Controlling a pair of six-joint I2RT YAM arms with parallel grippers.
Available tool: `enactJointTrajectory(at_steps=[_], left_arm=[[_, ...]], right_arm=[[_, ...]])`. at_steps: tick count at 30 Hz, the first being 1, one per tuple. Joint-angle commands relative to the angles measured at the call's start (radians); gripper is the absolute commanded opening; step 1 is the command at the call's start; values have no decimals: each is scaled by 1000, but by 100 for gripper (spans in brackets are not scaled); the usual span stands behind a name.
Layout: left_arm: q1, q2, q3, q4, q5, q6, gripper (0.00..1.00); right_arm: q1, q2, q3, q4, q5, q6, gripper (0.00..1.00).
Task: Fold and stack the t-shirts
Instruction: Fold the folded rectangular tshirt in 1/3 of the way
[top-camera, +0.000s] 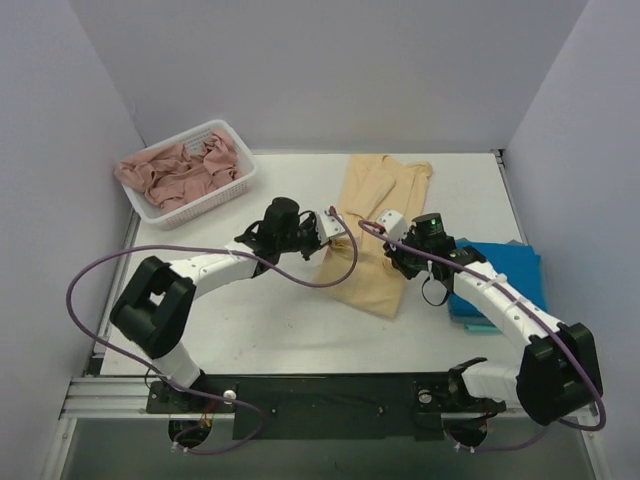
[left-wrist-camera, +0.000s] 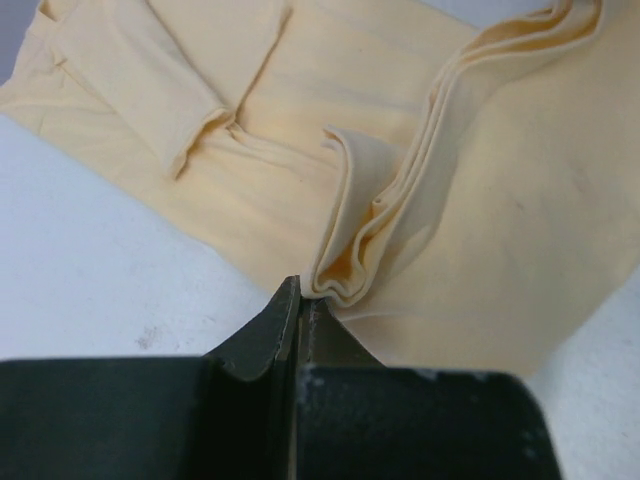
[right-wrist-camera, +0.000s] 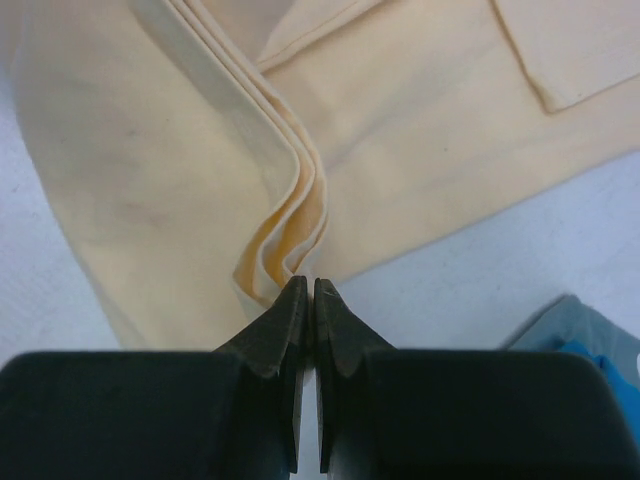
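A pale yellow-peach t-shirt (top-camera: 372, 215) lies folded lengthwise on the white table, running from the back centre toward the front. My left gripper (top-camera: 330, 228) is shut on its left edge, where the cloth (left-wrist-camera: 370, 250) bunches up into a ridge at the fingertips (left-wrist-camera: 280, 320). On the opposite side my right gripper (top-camera: 392, 238) is shut on the right edge, with folded layers (right-wrist-camera: 290, 225) rising from its tips (right-wrist-camera: 290, 310). The blue t-shirt (top-camera: 500, 275) lies folded at the right, under my right arm, and its corner (right-wrist-camera: 610, 365) shows in the right wrist view.
A white basket (top-camera: 235, 185) at the back left holds crumpled dusty-pink cloth (top-camera: 180, 170). Grey walls close in the table on three sides. Purple cables loop off both arms.
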Motion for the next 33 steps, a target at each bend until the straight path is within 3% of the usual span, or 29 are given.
enactJointTrajectory(at_steps=[1,12,19,30,31,33], left_arm=[[20,126,183,37,-19,-10,0],[68,424,538,-103,28,73,0],[82,522,644,-172,24,78,0],[86,645,817,-316,11,78,0],[88,645,820,-321,14,81,2],[92,645,819,-331,7,81,28]], right_arm=[[-84,126,111,100,-107,-48,0],[-225,355,269,132,-229,-133,0],[-270,472,331,198,-295,-133,0],[-291,604,441,126,-269,-145,0],[-291,609,455,124,-244,-142,0],[-293,621,478,126,-195,-133,2]])
